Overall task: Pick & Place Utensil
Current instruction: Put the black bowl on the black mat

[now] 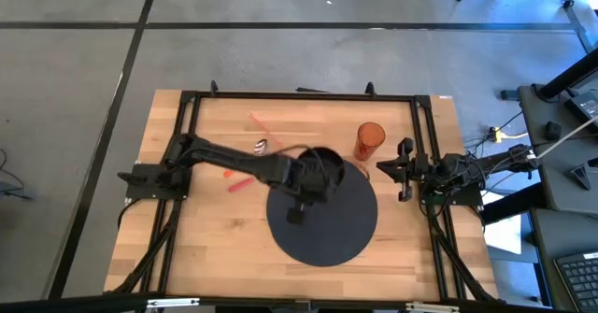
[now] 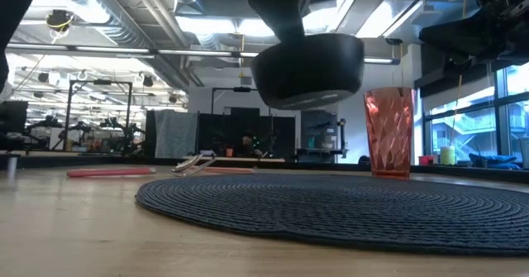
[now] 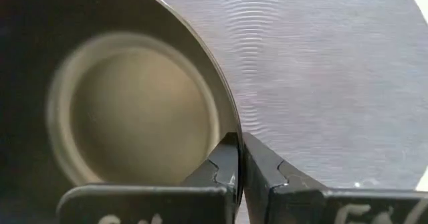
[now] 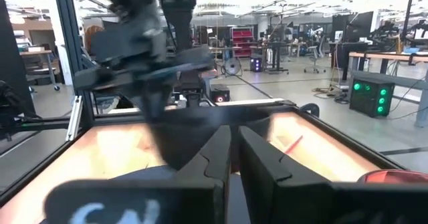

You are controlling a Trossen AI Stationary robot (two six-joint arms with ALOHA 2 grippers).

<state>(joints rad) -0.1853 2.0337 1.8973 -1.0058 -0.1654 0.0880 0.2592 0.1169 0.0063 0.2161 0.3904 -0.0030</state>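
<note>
My two arms are dark and slim, black cables trailing from each base. My jaws are matte black, notched at their inner edges, with white lettering below them.

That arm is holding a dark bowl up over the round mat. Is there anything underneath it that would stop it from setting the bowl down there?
Nothing visible does. The left gripper pinches the rim of the bowl, which hangs in the air above the mat. The mat below it looks bare. The orange cup stands at the mat's edge, and the utensils lie off on the wood.
</note>
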